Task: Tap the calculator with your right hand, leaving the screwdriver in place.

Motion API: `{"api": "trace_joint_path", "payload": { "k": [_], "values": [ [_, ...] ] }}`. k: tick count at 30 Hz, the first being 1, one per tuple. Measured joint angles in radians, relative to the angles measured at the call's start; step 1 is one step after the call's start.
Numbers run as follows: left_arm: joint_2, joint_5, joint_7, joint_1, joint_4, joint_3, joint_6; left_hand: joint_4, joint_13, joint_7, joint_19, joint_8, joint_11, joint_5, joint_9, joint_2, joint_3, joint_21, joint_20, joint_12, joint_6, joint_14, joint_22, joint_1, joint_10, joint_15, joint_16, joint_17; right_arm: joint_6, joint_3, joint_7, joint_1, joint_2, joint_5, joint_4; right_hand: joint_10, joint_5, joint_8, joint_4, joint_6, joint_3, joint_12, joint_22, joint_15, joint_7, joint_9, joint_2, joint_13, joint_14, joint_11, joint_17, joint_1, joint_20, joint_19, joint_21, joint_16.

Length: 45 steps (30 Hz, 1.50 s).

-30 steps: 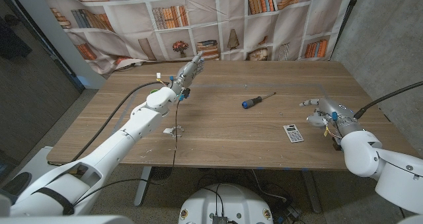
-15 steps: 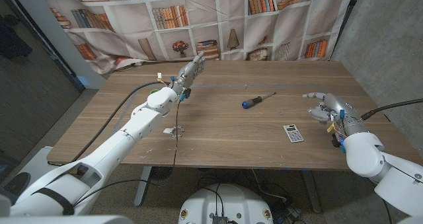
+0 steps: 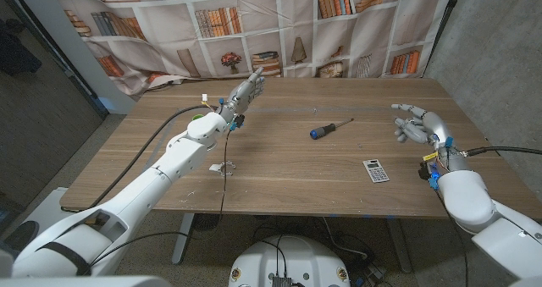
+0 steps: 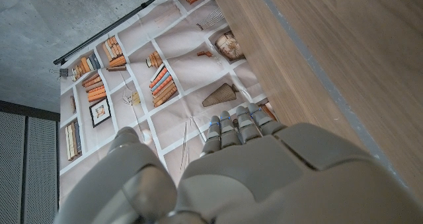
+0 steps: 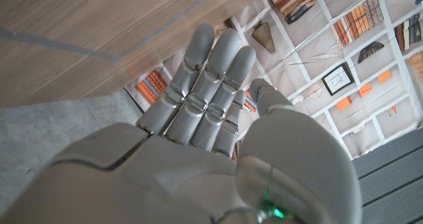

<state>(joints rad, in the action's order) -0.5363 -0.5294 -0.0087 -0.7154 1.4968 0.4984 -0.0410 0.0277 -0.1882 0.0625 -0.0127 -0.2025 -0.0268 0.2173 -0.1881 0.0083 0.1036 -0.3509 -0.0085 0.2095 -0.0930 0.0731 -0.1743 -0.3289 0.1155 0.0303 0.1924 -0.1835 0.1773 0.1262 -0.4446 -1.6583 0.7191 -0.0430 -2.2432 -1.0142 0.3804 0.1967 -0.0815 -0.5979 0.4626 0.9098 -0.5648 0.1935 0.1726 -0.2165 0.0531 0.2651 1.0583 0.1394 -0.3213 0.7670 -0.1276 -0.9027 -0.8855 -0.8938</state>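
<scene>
calculator near table's front edge | likely light, rigid, slides easily; tap keypad face | right hand released, holding nothing

Matt wood table; glossy plastic hands.

Left hand open, right partly open, both empty

Grey calculator lies flat, blue-handled screwdriver nearby.
</scene>
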Motion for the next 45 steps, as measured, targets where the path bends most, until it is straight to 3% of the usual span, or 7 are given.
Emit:
{"api": "trace_joint_path", "payload": {
  "k": [7, 13, 18, 28, 32, 39, 45],
  "values": [
    [-0.015, -0.006, 0.002, -0.017, 0.021, -0.007, 0.006, 0.000, 0.000, 0.000, 0.002, 0.000, 0.000, 0.000, 0.000, 0.000, 0.000, 0.001, 0.002, 0.000, 0.000, 0.000, 0.000, 0.000, 0.000, 0.000, 0.000, 0.000, -0.182, 0.001, 0.078, 0.059, -0.060, -0.108, 0.098, 0.140, -0.053, 0.007, 0.045, -0.004, -0.082, -0.103, 0.086, -0.067, -0.028, 0.002, 0.024, 0.002, -0.178, -0.076, 0.009, -0.130, 0.037, 0.130, 0.059, 0.064],
    [-0.028, -0.010, 0.000, -0.031, 0.037, -0.014, 0.003, 0.003, 0.000, 0.000, 0.002, 0.000, 0.000, 0.000, 0.000, 0.004, -0.003, 0.004, 0.002, -0.002, 0.000, 0.000, 0.000, -0.004, 0.000, 0.000, 0.000, 0.000, -0.326, -0.019, 0.176, 0.114, -0.087, -0.237, 0.179, 0.271, -0.082, 0.011, 0.075, -0.010, -0.118, -0.190, 0.135, -0.112, -0.045, 0.010, 0.021, 0.006, -0.332, -0.116, 0.038, -0.217, 0.060, 0.218, 0.085, 0.147],
    [-0.032, -0.017, -0.008, -0.045, 0.042, -0.023, -0.023, 0.003, 0.000, 0.000, 0.002, 0.000, 0.000, 0.000, 0.000, 0.006, -0.003, 0.004, 0.002, -0.003, 0.000, 0.000, 0.000, -0.006, 0.000, 0.000, 0.000, 0.000, -0.418, -0.052, 0.265, 0.168, -0.107, -0.360, 0.256, 0.327, -0.098, 0.015, 0.080, -0.013, -0.129, -0.244, 0.165, -0.132, -0.059, 0.012, 0.009, -0.014, -0.429, -0.135, 0.072, -0.255, 0.068, 0.256, 0.090, 0.222],
    [-0.049, -0.037, -0.044, -0.063, 0.042, -0.037, -0.057, 0.000, 0.000, 0.004, 0.004, 0.000, 0.000, 0.000, 0.000, 0.006, -0.006, 0.004, 0.000, -0.004, -0.004, 0.000, 0.000, -0.006, 0.000, 0.000, 0.000, 0.000, -0.519, -0.124, 0.364, 0.256, -0.138, -0.521, 0.361, 0.436, -0.145, 0.022, 0.076, -0.039, -0.141, -0.332, 0.257, -0.196, -0.054, 0.012, -0.004, -0.055, -0.574, -0.137, 0.119, -0.309, 0.078, 0.413, 0.150, 0.375],
    [-0.063, -0.039, -0.062, -0.066, 0.042, -0.040, -0.061, 0.000, 0.000, 0.005, 0.007, 0.000, 0.000, 0.000, 0.000, 0.005, -0.006, 0.005, -0.004, -0.009, -0.005, -0.004, 0.000, -0.005, 0.000, 0.004, 0.000, 0.000, -0.548, -0.148, 0.385, 0.278, -0.146, -0.556, 0.387, 0.494, -0.164, -0.006, 0.077, 0.052, -0.153, -0.375, 0.311, -0.222, -0.089, 0.012, -0.014, -0.064, -0.649, -0.154, 0.127, -0.344, 0.099, 0.480, 0.190, 0.448],
    [-0.081, -0.049, -0.088, -0.074, 0.048, -0.046, -0.065, 0.000, 0.000, 0.005, 0.007, 0.000, 0.000, 0.000, 0.000, 0.005, -0.006, 0.011, -0.004, -0.009, -0.005, -0.005, 0.000, -0.005, 0.000, 0.003, -0.004, 0.000, -0.580, -0.186, 0.402, 0.316, -0.148, -0.585, 0.417, 0.575, -0.179, -0.009, 0.080, 0.145, -0.167, -0.428, 0.363, -0.234, -0.119, 0.012, -0.018, -0.070, -0.718, -0.170, 0.131, -0.379, 0.124, 0.557, 0.242, 0.518],
    [-0.100, -0.056, -0.098, -0.091, 0.060, -0.053, -0.065, 0.004, 0.000, 0.005, 0.007, 0.000, -0.002, 0.000, 0.000, 0.005, -0.010, 0.017, -0.004, -0.009, -0.005, -0.008, 0.000, -0.005, -0.002, 0.000, -0.004, 0.000, -0.588, -0.221, 0.415, 0.358, -0.139, -0.613, 0.446, 0.603, -0.187, -0.009, 0.084, 0.167, -0.172, -0.446, 0.374, -0.242, -0.119, 0.017, -0.018, -0.070, -0.733, -0.173, 0.131, -0.389, 0.128, 0.575, 0.258, 0.539]
  ]
}}
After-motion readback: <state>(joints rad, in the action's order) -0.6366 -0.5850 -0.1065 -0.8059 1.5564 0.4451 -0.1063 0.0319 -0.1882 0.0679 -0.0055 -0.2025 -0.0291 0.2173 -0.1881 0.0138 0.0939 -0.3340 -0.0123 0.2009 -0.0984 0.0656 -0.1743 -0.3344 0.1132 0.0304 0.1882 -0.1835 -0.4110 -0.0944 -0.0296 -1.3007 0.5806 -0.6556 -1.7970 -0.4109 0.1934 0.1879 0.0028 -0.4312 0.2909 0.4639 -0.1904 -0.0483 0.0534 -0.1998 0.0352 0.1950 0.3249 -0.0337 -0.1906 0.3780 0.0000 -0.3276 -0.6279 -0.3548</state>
